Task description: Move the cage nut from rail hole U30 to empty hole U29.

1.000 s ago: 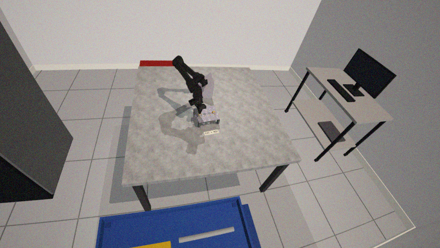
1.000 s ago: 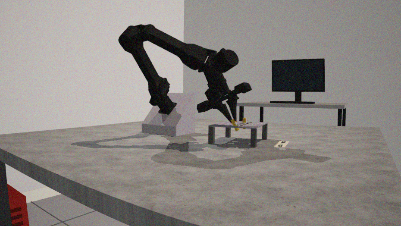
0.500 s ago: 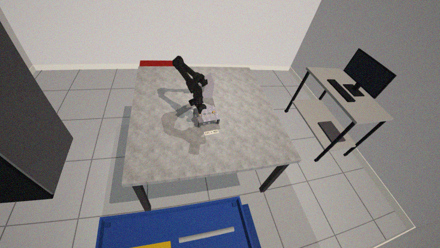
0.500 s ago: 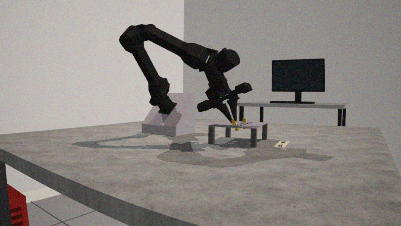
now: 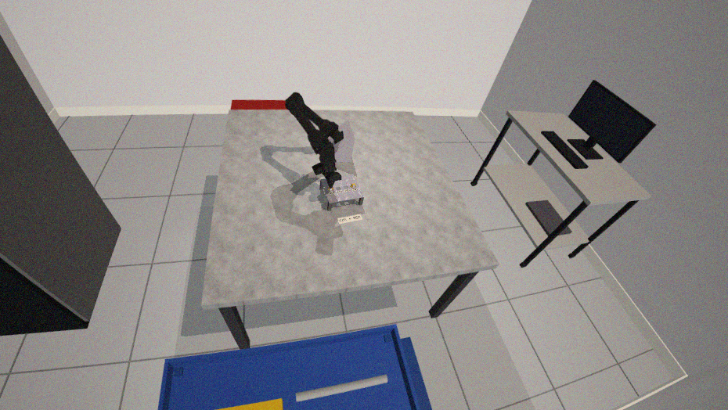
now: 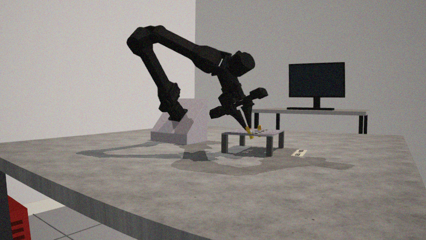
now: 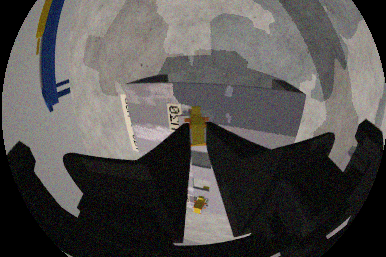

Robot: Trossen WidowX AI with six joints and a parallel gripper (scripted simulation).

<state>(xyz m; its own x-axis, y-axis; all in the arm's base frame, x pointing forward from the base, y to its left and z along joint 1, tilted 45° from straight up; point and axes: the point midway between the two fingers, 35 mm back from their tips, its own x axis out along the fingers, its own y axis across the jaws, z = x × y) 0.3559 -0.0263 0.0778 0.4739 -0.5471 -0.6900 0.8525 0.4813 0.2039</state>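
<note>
Your pincer (image 5: 331,187) (image 6: 248,128) (image 7: 197,128) is nearly closed, its tips pinching a yellow cage nut (image 6: 249,132) (image 7: 198,129). That nut sits tilted at the rail plate (image 5: 343,192) (image 6: 232,132) (image 7: 260,109), directly below your pincer, near the U30 label (image 7: 174,117); you cannot tell which hole it occupies. The other nut (image 5: 352,185) (image 6: 259,127) (image 7: 199,204) stands on the same plate, apart from your pincer. The plate's legs rest on the counter (image 5: 397,244) (image 6: 220,199) (image 7: 120,27) beneath the pincer.

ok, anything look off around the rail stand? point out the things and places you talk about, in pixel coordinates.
Yes: the cage nut (image 6: 249,131) (image 7: 198,127) between the gripper's (image 5: 331,184) (image 6: 248,128) (image 7: 199,126) fingers leans in the exterior view, with its lower end below the rail plate (image 6: 232,132) (image 7: 270,107). It should end square. The other nut (image 6: 259,128) (image 7: 199,204) looks upright there.
</note>
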